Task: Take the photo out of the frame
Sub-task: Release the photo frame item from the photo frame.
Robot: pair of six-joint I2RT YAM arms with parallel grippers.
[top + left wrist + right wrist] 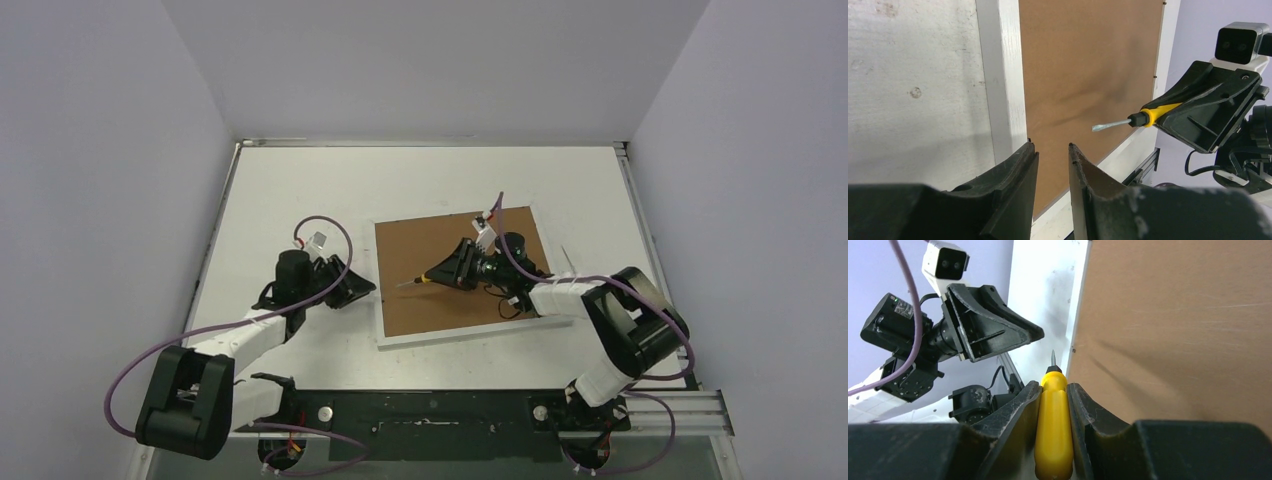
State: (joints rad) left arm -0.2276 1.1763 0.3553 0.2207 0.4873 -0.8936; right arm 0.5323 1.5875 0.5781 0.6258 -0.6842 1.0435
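The frame (425,240) lies face down in the middle of the table, its brown back panel up inside a white border (1003,75). The photo is hidden under that panel. My right gripper (445,275) hovers over the panel, shut on a yellow-handled screwdriver (1054,430) whose blade (1110,125) points left toward the frame's left edge. My left gripper (1049,146) sits just off that left edge, low over the table. Its jaws stand a little apart with nothing between them. In the right wrist view the brown panel (1173,330) fills the right side.
The white table (300,190) is boxed in by grey walls at left, back and right. A metal rail (640,225) runs along its right edge. A black base plate (430,420) with both arm mounts lines the near edge. Purple cables loop off each arm.
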